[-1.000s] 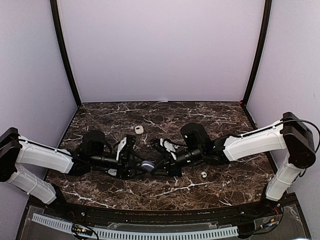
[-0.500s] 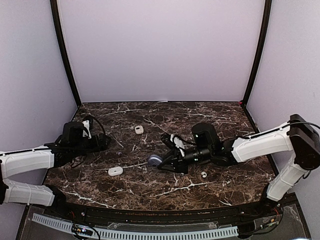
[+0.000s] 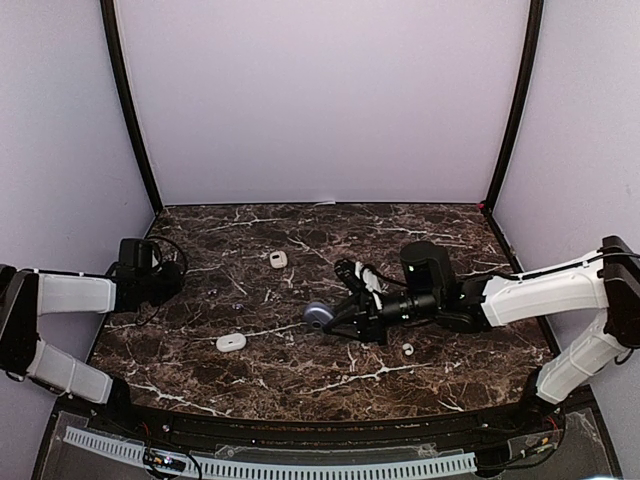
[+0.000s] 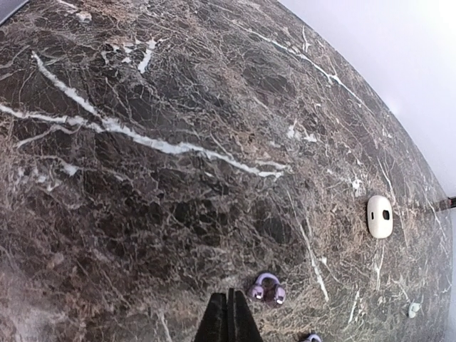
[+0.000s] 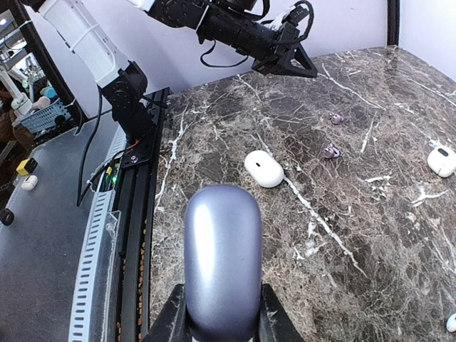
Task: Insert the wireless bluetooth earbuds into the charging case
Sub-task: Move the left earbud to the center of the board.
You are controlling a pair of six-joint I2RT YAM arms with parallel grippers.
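My right gripper (image 5: 223,303) is shut on a lavender pebble-shaped charging case (image 5: 223,249), lid closed, held just above the table's middle (image 3: 317,316). Two pale purple earbuds (image 5: 330,151) (image 5: 336,117) lie on the marble to the left of it. One of them (image 4: 267,290) sits just ahead and to the right of my left gripper (image 4: 229,310), which is shut on nothing at the far left edge (image 3: 172,281). A tiny white earbud (image 3: 408,349) lies below the right forearm.
A white case (image 3: 231,342) lies at the front left. A second white case (image 3: 278,259) with a dark hole lies further back. A black rail (image 5: 135,214) and a cable chain run along the table's near edge. Purple walls enclose the table.
My left arm has pulled back from the centre to the far left, uncovering the front-left white case, and its jaws have shut. My right gripper has shifted slightly right with the lavender case.
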